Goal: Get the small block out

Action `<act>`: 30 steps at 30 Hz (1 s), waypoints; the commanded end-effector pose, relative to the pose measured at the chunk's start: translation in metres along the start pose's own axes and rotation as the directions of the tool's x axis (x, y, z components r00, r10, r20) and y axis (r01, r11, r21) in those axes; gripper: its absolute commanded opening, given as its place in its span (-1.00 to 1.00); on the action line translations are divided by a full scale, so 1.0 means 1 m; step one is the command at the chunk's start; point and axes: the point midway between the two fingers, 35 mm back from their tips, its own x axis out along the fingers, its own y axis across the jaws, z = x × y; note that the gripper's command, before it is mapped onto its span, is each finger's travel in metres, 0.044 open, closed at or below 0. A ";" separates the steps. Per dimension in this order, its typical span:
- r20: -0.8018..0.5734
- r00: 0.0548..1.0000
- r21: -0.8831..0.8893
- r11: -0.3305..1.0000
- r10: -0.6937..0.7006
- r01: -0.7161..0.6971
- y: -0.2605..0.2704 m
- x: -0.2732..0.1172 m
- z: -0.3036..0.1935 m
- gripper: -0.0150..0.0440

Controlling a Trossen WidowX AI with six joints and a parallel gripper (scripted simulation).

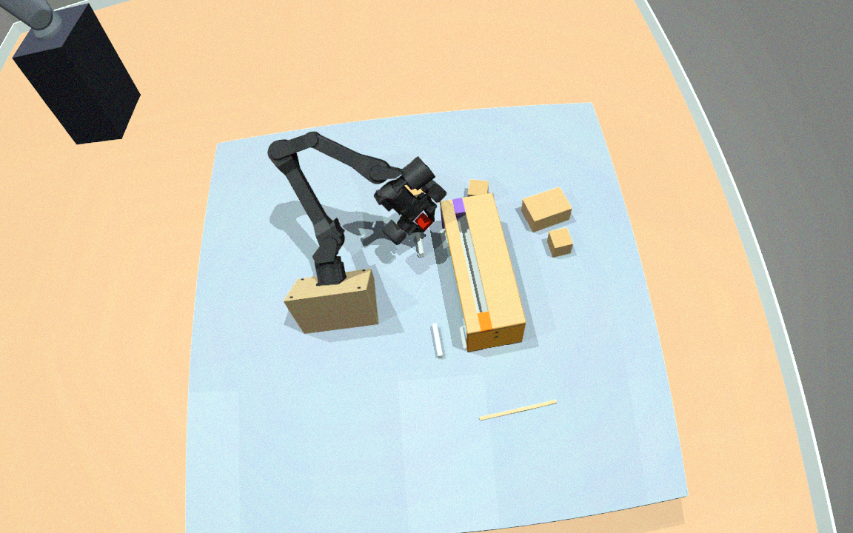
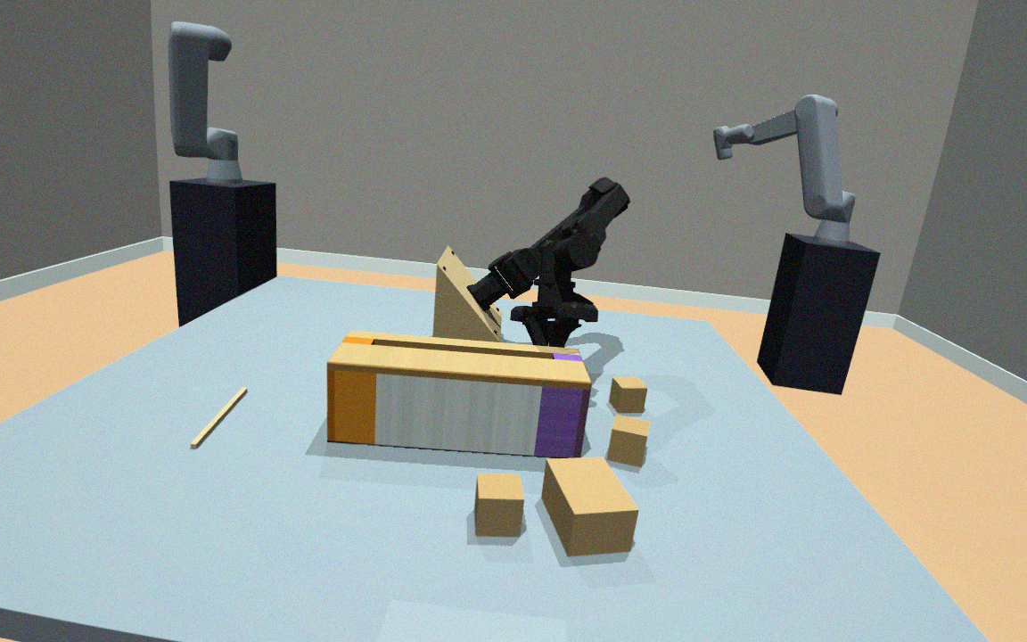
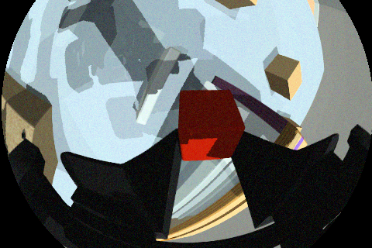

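Red block [image 1: 423, 221] [image 3: 209, 124], and the gripper [image 1: 422, 218] [image 2: 552, 343] [image 3: 204, 133] has it pinched between both fingers. It is out of the box [image 1: 504, 265] [image 2: 461, 358] [image 3: 256, 106], at ten o'clock from the box's middle in the top view, close to the purple end. How high it hangs over the blue table [image 1: 297, 437] [image 2: 182, 519] is hard to tell; the exterior view hides the block.

The box stands upright, its purple band [image 1: 459, 206] [image 2: 561, 421] towards twelve o'clock and its orange band [image 1: 484, 320] [image 2: 353, 407] towards six, seen from the top. The tan wedge base [image 1: 330, 311] [image 2: 457, 303] of the black arm [image 1: 303, 192] [image 2: 609, 203] sits between eight and nine o'clock from the box.

One white bar [image 1: 437, 340] lies at seven o'clock, near the orange end. Another white bar [image 1: 420, 247] [image 3: 149, 106] lies just past nine, near the gripper. Around six o'clock, well apart, is a thin wooden stick [image 1: 517, 410] [image 2: 218, 417].

A large wooden block [image 1: 546, 209] [image 2: 589, 506] rests at two o'clock, with a small wooden cube [image 1: 559, 242] [image 2: 498, 504] just beside it, and a second wooden cube [image 1: 477, 187] [image 2: 629, 441] stands at twelve.
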 end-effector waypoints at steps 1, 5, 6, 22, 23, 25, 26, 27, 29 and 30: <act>0.004 1.000 0.171 0.985 0.003 -0.004 0.000 -0.003 -0.002 -0.49; 0.006 1.000 0.333 0.943 0.006 -0.008 0.001 -0.006 -0.004 -0.49; 0.007 1.000 0.372 0.928 0.007 -0.009 0.001 -0.006 -0.005 -0.49; 0.029 0.999 0.868 0.496 0.014 -0.032 0.005 -0.017 -0.011 -0.49; 0.031 0.999 0.888 0.459 0.014 -0.034 0.006 -0.018 -0.011 -0.49; 0.034 0.999 0.923 0.383 0.014 -0.037 0.006 -0.019 -0.012 -0.49; 0.036 0.999 0.938 0.344 0.014 -0.038 0.006 -0.020 -0.012 -0.49; 0.037 0.999 0.952 0.304 0.013 -0.039 0.006 -0.020 -0.012 -0.49; 0.040 0.999 0.974 0.223 0.013 -0.042 0.007 -0.022 -0.013 -0.49; 0.042 0.999 0.982 0.182 0.013 -0.044 0.007 -0.022 -0.013 -0.49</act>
